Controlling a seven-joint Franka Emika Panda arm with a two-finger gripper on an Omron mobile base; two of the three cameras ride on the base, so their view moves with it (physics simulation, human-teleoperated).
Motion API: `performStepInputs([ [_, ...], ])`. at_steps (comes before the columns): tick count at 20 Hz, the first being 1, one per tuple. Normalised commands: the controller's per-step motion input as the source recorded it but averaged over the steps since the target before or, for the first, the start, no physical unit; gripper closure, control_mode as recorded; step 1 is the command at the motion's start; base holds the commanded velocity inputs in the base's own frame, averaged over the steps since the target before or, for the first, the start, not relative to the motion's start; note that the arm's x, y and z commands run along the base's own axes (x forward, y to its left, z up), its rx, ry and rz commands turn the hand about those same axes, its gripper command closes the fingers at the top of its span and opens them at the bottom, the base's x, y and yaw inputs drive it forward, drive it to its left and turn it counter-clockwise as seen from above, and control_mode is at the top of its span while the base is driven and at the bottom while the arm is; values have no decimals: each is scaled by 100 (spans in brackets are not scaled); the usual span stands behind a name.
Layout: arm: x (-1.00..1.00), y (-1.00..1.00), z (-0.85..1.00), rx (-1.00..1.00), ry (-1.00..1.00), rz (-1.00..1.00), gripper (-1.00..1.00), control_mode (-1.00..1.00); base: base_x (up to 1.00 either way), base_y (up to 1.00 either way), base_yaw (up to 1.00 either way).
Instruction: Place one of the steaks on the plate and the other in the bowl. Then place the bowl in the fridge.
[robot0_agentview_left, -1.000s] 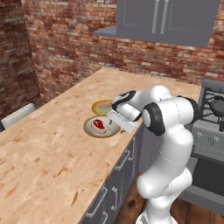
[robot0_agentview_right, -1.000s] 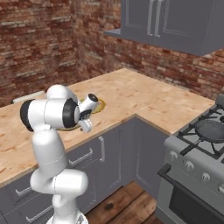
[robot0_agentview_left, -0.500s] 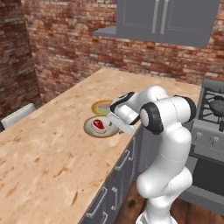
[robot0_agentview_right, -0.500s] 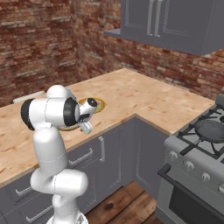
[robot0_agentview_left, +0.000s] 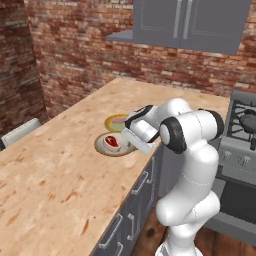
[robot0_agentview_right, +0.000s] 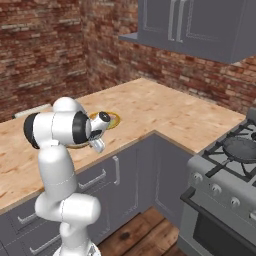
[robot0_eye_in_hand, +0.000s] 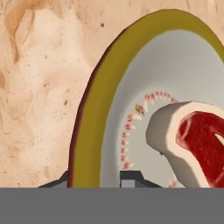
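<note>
Over the last second, we are seeing the hand come down a little toward the near edge of the bowl (robot0_agentview_left: 102, 150) and settle there. The base views themselves are not shifting, so the base is staying parked at the counter (robot0_agentview_left: 60, 170).

We are now reading the gripper (robot0_eye_in_hand: 94, 181) as clamped on the bowl: in the hand view one dark tip is sitting just outside the olive-tan rim (robot0_eye_in_hand: 87, 122) and the other just inside it, both against the wall.

We are taking this to mean that the sorting stage is complete and the bowl pickup is beginning. The lift and the carry to the fridge are not yet done.

Containers and contents:
- The bowl is resting on the counter near its front edge and is holding the red steak (robot0_agentview_left: 111, 142), which is lying flat toward the side away from the tips (robot0_eye_in_hand: 197, 140).
- The plate (robot0_agentview_left: 109, 121), yellow-rimmed, is sitting just behind the bowl and is holding the paler steak (robot0_agentview_left: 120, 120).

We are judging that the one-sided rim grip may let the bowl tilt on lifting, with the steak sliding.
</note>
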Motion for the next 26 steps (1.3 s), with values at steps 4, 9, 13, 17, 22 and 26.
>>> performStepInputs([
  [4, -6, 8, 14, 8, -9, -12, 100, -100, 0, 0, 0],
  [9, -42, 1, 89, 24, -16, -13, 100, -100, 0, 0, 0],
  [13, -82, 0, 94, 21, -13, 0, 100, -100, 0, 0, 0],
  [17, -73, -1, 100, 1, -6, 0, 100, -100, 0, 0, 0],
  [22, -99, -26, 100, 0, 1, 0, 100, -100, 0, 0, 0],
  [26, -85, -48, 89, 0, 7, 0, 100, -100, 0, 0, 0],
])
